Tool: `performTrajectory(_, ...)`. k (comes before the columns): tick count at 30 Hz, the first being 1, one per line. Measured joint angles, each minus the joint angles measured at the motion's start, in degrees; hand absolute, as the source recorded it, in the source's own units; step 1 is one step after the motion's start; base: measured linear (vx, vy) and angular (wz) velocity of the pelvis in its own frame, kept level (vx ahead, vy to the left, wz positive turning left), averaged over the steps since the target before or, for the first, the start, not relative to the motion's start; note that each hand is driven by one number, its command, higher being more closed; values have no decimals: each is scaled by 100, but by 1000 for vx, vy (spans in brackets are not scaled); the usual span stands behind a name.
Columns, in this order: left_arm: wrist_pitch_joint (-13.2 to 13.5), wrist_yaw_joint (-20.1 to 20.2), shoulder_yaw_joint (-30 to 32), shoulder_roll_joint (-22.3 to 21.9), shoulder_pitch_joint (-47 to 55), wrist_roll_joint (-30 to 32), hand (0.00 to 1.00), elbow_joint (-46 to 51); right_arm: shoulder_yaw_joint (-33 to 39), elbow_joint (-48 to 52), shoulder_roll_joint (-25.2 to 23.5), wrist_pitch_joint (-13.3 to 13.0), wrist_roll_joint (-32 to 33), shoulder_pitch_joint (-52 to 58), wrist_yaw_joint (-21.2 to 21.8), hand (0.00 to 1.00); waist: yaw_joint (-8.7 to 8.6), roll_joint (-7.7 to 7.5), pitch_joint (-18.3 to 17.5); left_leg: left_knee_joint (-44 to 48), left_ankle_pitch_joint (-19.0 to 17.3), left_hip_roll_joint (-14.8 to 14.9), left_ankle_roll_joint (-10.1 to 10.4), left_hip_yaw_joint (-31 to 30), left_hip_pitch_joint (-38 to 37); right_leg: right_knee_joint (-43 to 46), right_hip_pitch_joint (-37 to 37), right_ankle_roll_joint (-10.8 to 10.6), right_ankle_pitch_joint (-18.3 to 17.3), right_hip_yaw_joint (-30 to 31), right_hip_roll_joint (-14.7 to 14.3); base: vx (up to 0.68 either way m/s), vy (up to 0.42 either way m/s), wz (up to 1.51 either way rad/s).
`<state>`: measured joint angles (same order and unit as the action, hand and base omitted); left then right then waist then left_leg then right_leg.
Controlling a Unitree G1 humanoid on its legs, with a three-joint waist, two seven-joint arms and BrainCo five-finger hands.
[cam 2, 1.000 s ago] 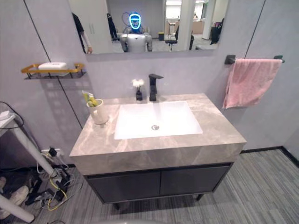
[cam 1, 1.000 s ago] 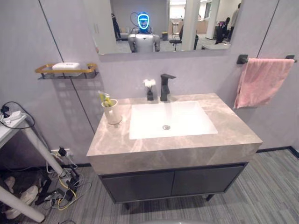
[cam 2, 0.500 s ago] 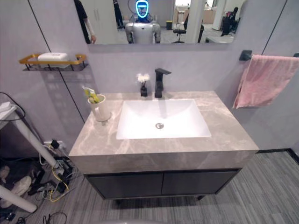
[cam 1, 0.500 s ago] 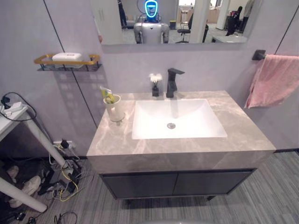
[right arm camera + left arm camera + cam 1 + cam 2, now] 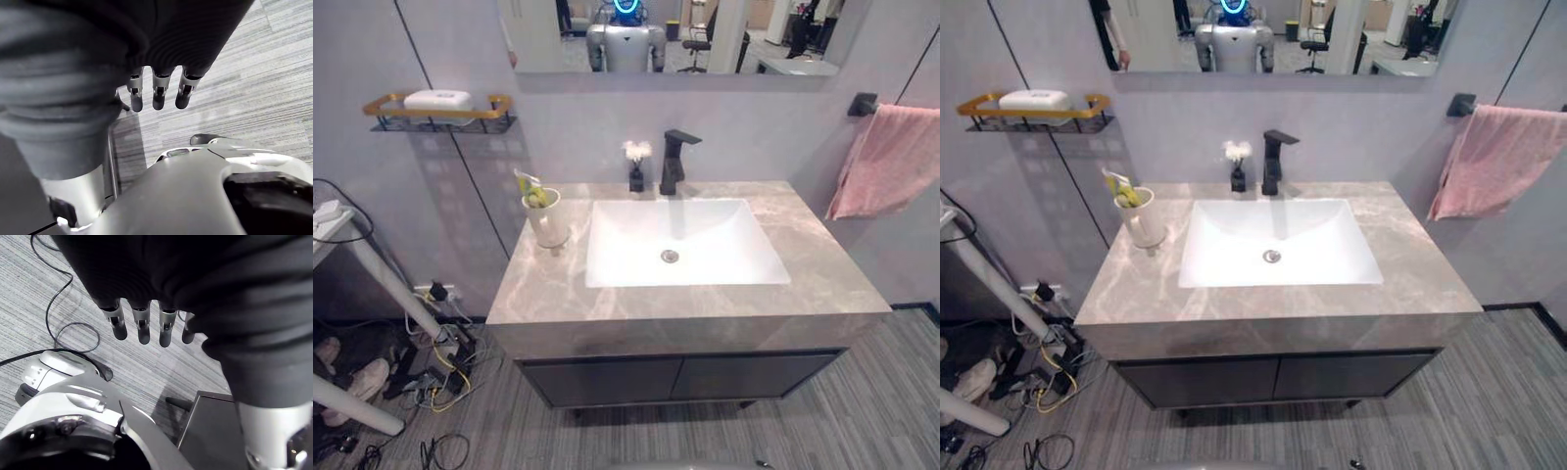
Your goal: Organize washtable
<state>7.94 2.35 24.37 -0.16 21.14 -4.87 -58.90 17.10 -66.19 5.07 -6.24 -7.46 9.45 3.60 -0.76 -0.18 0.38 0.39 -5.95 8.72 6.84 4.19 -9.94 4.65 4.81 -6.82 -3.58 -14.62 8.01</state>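
Grey marble worktop [image 5: 808, 279] atop a dark cabinet [image 5: 675, 377], with a white sink [image 5: 705, 245] sunk in its middle. Above the back edge, a wall mirror [image 5: 675, 39]. Past the right edge, a pink towel [image 5: 891, 157] draped over a wall bar. Past the left edge, a gold-rimmed wall shelf [image 5: 499, 101] carrying a white block [image 5: 437, 99]. Near the back left corner, upright, a white cup [image 5: 546, 217] with yellow-green items poking out. At the back edge behind the sink, a black faucet [image 5: 674, 162], and just beside it on the left a small dark bottle [image 5: 635, 174] topped with white. Hanging over the striped floor, left robot hand [image 5: 142, 325] and right robot hand [image 5: 157, 93], fingers straight, holding nothing.
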Motion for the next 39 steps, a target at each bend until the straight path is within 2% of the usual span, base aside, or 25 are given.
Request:
performTrajectory(18,13,-3,-126,60,-40,105,0,9,5,2,-21,-5,-21,-5,-101,0,-10,-29,28,37,-30,-3,-3,38,-58,37,13,-10,-12,39,10,-2,2,-1)
performTrajectory(26,13,-3,-118,109,-88,125,0,6,0,2,-63,-5,-118,-8,-101,0,-11,-116,88,44,-31,-15,-4,30,-79,37,41,-12,-13,34,22,0,0,0)
performTrajectory(39,13,-10,-122,112,-103,166,0,7,-3,2,-64,-3,-118,-13,-101,0,-17,-114,89,62,-56,-19,-8,79,-80,55,10,-17,-10,83,24,0,0,-1)
